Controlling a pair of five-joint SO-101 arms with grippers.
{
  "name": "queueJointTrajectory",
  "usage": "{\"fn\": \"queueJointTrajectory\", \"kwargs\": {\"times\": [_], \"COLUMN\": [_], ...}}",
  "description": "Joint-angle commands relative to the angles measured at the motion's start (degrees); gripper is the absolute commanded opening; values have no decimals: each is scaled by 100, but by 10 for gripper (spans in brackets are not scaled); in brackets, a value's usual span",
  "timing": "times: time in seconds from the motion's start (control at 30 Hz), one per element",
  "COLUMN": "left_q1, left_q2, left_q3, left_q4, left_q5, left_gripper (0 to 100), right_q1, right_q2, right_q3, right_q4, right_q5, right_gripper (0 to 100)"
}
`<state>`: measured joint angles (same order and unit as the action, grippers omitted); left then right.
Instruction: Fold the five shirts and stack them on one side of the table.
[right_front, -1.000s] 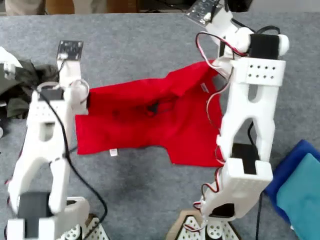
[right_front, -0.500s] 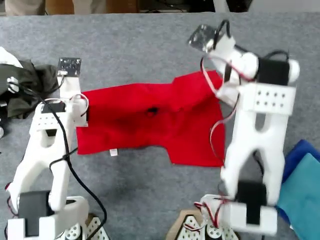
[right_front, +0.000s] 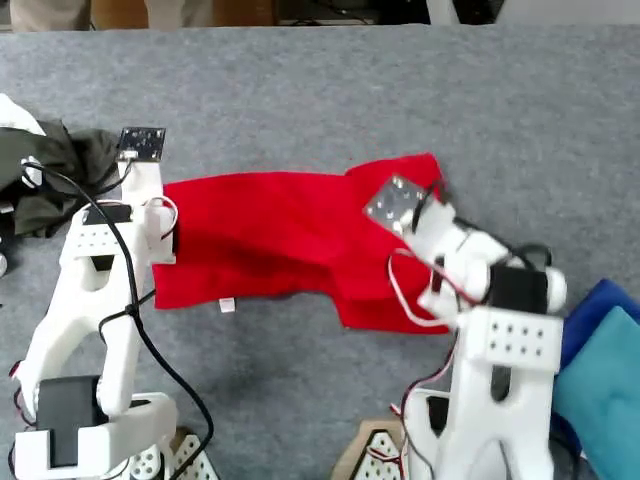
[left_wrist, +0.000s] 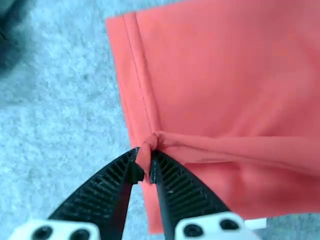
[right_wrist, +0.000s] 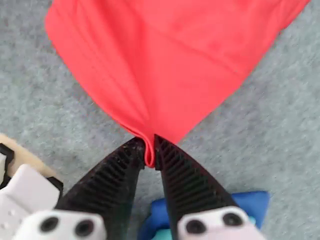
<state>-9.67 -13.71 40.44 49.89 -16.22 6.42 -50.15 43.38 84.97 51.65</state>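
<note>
Left fingers (left_wrist: 111, 184), right fingers (right_wrist: 116, 176) tight on red shirt (right_front: 270, 232); dark clothes (right_front: 58, 172), blue stack (right_front: 602, 368) alongside.

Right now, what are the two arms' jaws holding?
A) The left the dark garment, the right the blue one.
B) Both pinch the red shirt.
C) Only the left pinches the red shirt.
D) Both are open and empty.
B: each wrist view shows its own jaws closed on a pinched edge of the red shirt.
</note>
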Motion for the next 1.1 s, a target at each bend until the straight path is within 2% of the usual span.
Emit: {"fn": "queueJointTrajectory", "kwargs": {"times": [0.0,0.17,0.47,0.83,1.07], "left_q1": [-167,-149,202,255,387], "left_q2": [-40,-40,-40,-40,-40], "left_q3": [-79,-62,325,352,360], "left_q4": [246,492,290,905,976], "left_q5": [-35,-35,-26,-167,-185], "left_gripper": [19,19,19,19,19], "right_q1": [391,752,752,725,716], "right_q2": [-470,-541,-541,-532,-532], "right_q3": [330,769,1262,1437,1437], "right_q4": [-62,-202,-703,-932,-932], "right_q5": [281,536,527,501,501], "right_gripper": [5,5,5,5,5]}}
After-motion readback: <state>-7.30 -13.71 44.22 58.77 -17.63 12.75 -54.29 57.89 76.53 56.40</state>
